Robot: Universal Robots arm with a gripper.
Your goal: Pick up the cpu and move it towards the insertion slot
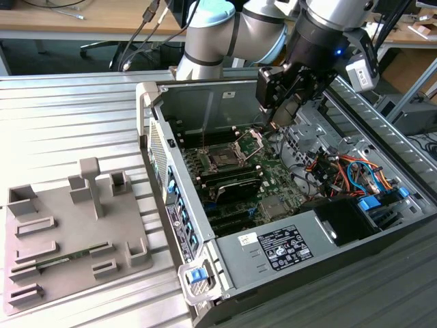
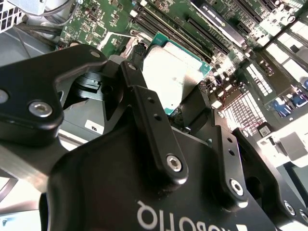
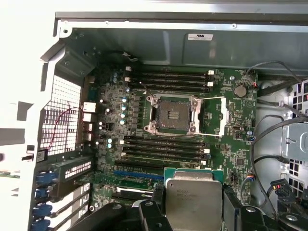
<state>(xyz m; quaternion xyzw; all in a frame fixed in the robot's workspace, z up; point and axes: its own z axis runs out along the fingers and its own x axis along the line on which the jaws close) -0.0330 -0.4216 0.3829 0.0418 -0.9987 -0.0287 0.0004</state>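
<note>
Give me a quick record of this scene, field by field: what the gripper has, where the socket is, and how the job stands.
gripper: gripper shut on the cpu, above the open computer case
cpu: held between the fingers, silvery top facing the first wrist view camera, clear of the board
insertion slot: insertion slot on the green motherboard, load plate open, socket empty
tray: grey tray at the exterior view's left, a memory stick lying in it
progress: cpu picked up, not yet in the slot

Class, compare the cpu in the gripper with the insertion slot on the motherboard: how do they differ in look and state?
The cpu has a pale, silvery metal top; the insertion slot is dark inside a silver frame. The cpu is held off the board between the fingers; the insertion slot sits fixed on the board, open and empty. Both are square.
</note>
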